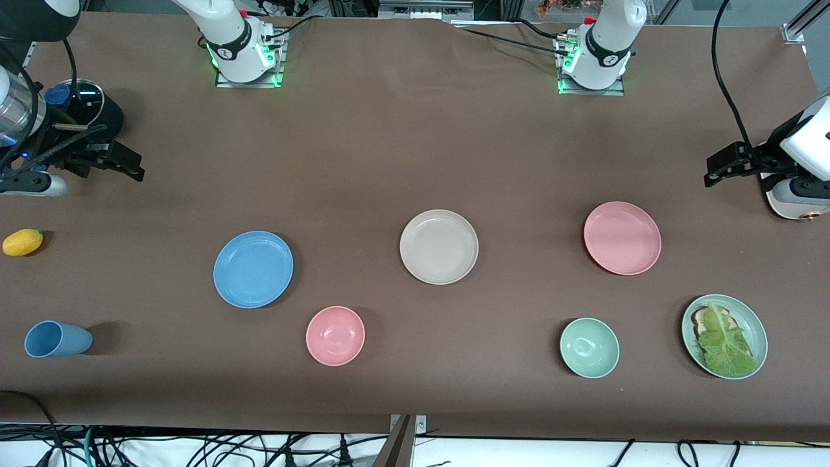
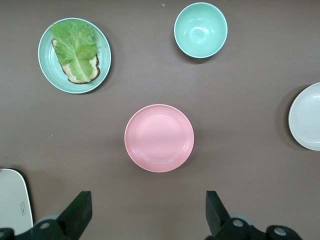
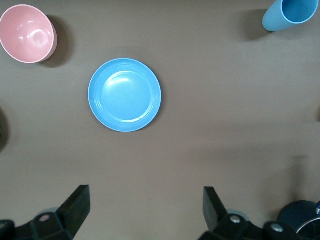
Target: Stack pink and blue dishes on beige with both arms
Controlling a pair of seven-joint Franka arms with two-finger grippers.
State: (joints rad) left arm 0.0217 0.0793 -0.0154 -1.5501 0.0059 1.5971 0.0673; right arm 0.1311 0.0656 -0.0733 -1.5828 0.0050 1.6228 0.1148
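The beige plate (image 1: 439, 246) lies at the table's middle. The light blue plate (image 1: 253, 269) lies toward the right arm's end, the pink plate (image 1: 622, 238) toward the left arm's end; all three lie apart, flat and empty. My right gripper (image 1: 133, 167) hangs open over bare table at the right arm's end; its wrist view shows the blue plate (image 3: 125, 95) ahead of the open right gripper (image 3: 145, 207). My left gripper (image 1: 713, 172) hangs open at the other end, and the pink plate (image 2: 159, 138) lies ahead of the open left gripper (image 2: 148, 210). Nothing is held.
A pink bowl (image 1: 335, 335), a pale green bowl (image 1: 589, 347) and a green plate (image 1: 746, 314) with lettuce lie nearer the front camera. A blue cup (image 1: 57, 339) and a yellow fruit (image 1: 23, 242) lie at the right arm's end. A white object (image 1: 794, 206) sits under the left arm.
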